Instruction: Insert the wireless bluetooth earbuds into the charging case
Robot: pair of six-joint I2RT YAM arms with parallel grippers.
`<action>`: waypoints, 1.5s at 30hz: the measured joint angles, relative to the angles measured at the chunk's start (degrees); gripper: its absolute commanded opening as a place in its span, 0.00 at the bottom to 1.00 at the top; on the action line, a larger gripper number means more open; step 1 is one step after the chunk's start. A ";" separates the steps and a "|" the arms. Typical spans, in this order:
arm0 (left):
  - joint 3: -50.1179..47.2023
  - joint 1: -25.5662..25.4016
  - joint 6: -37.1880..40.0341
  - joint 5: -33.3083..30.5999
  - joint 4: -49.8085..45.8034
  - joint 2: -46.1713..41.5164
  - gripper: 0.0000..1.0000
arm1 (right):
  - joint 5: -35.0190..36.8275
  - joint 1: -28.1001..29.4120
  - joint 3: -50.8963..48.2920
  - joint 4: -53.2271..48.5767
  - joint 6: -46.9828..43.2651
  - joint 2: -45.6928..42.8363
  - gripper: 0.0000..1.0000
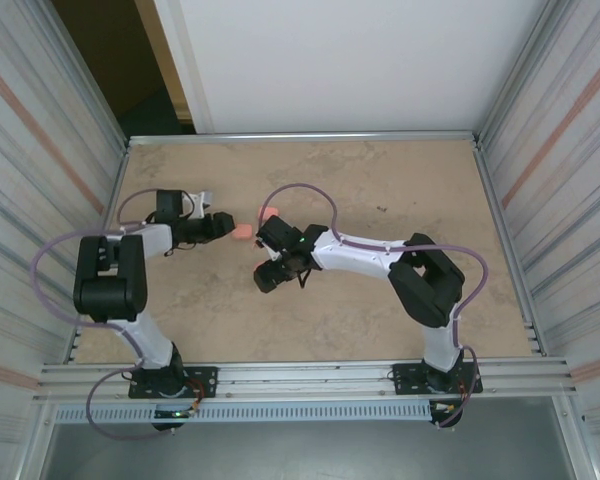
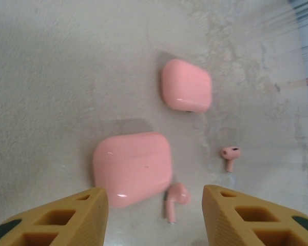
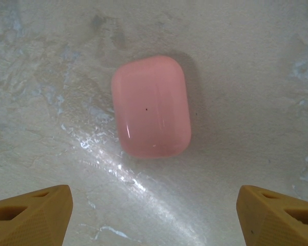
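Left wrist view first: the left gripper (image 2: 154, 205) has its jaws apart, pinching nothing, and we're looking down on the table (image 2: 51, 77). The near case (image 2: 132, 168) lies closed, its long axis running 9 to 3 with a slight tilt. At its 1 o'clock, apart from it, sits the far case (image 2: 187, 85), closed too and smooth pink all over.

On to the earbuds. One earbud (image 2: 175, 201) lies just beside the near case's 5 o'clock corner, between the lines of the two fingers, head up at 12 and stem pointing down to about 7. The second earbud (image 2: 230, 156) lies clear of everything at the near case's 3 o'clock, head at 12, stem straight to 6.

Over to the right gripper (image 3: 154, 205): jaws spread wide, gripping nothing. At 12 o'clock from its fingers a closed case (image 3: 151, 106) lies flat, long axis 12 to 6, leaning a little towards 11, with a tiny dark speck (image 3: 146, 108) on top. Whether it is one of the other two, we cannot tell
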 measured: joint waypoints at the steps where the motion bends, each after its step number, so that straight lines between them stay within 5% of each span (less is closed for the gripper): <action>1: -0.85 0.00 -0.04 0.02 0.17 -2.32 0.53 | 0.22 0.07 0.70 -0.20 -0.13 0.59 0.82; 21: -21.16 0.00 -8.09 -4.37 0.50 -46.42 0.65 | 1.92 0.35 10.27 -3.41 -4.79 11.02 0.70; 45: -24.35 0.00 -11.78 -4.17 -4.55 -52.06 0.66 | 5.79 1.46 6.40 -1.46 -9.57 8.74 0.47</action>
